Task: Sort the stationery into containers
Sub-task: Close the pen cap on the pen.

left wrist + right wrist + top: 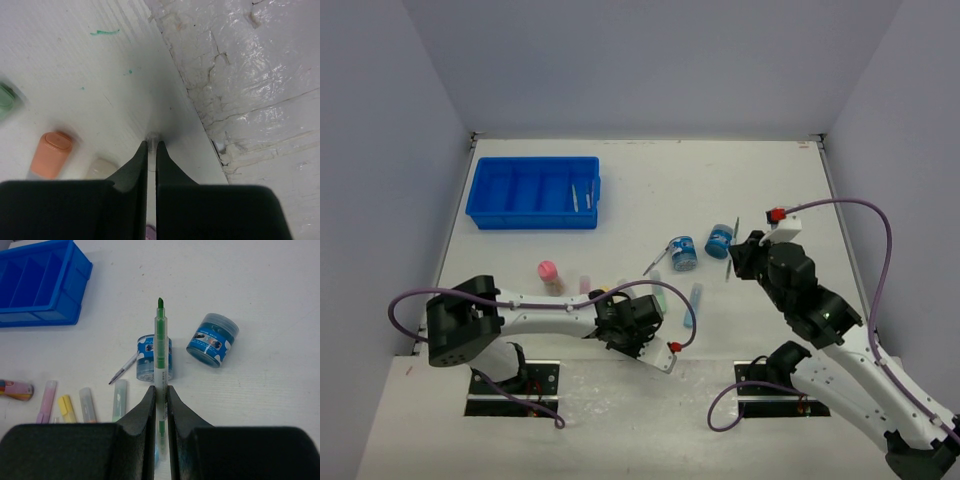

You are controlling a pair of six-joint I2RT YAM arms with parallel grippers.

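Right gripper, pinching the thin green-tipped pen, should carry it level to the far-left rectangular blue plastic tray. Left gripper clamps a thin clear-ended stick.

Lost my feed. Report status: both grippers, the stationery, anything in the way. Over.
Left gripper shut on a pale tip at the table. Right gripper shut on green pen, airborne. Two blue tubs lie between it and blue tray.

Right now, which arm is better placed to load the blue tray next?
Right. The right gripper clamps the green pen. The left gripper sits nearer the tray but is shut beside the orange marker with no clear hold.
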